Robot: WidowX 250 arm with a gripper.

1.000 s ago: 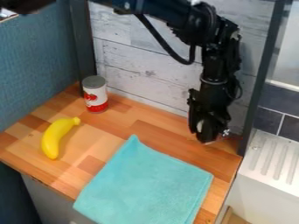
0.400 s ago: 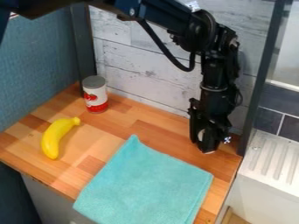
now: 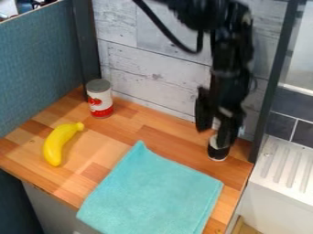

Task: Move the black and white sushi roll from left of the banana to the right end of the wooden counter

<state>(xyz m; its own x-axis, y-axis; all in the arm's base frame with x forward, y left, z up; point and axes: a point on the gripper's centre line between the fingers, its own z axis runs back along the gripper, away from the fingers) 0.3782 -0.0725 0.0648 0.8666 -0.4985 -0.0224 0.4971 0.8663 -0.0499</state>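
A wooden counter carries the things, its surface a patchwork of light and reddish-brown blocks. Close to the far left corner, a can stands upright, with a grey top, a white upper band with red tomato artwork and a red lower band. A yellow banana lies toward the left edge, curved, one tip pointing toward the far edge. A turquoise cloth is spread flat over the near part; one corner points to the far edge, another reaches the near edge. Near the far right corner stands a small dark object with a pale rim at its foot, its upper part hidden
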